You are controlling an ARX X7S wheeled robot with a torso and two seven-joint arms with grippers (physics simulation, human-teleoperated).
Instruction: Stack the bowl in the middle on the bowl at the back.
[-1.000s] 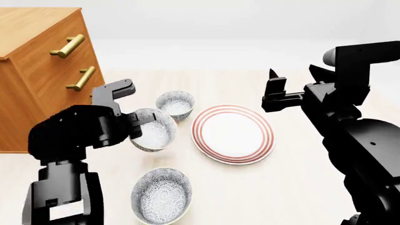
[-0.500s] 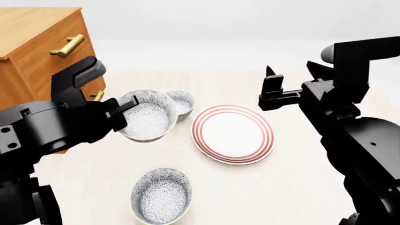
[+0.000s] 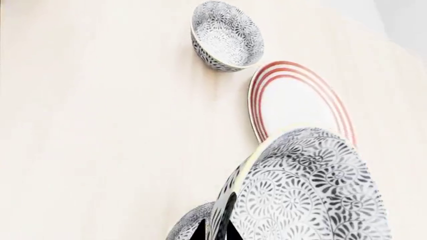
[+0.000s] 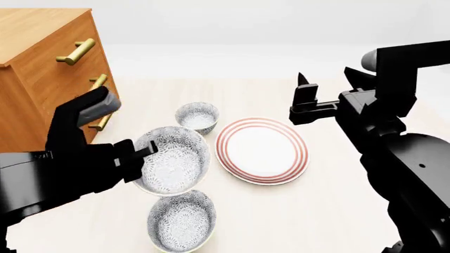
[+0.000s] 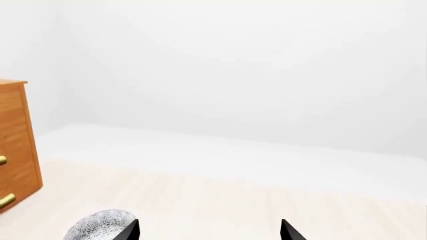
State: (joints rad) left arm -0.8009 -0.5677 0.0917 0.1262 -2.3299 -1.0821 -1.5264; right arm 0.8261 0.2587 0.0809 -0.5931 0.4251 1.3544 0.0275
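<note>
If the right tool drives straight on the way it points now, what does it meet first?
Probably nothing: the right tool points over the table toward the far wall, and the right wrist view shows open space ahead, with the back bowl off to one side.

No readable text, labels or numbers anywhere.

Red-ringed plate point(image 4: 262, 150) flat on table point(image 4: 338, 211); wooden drawer unit point(image 4: 42, 68) w/ brass handles; third floral bowl point(image 4: 181, 220) nearest.

Open tabletop point(image 4: 309, 211) lies right of the plate point(image 4: 262, 150); the dresser point(image 4: 42, 79) blocks the left.
</note>
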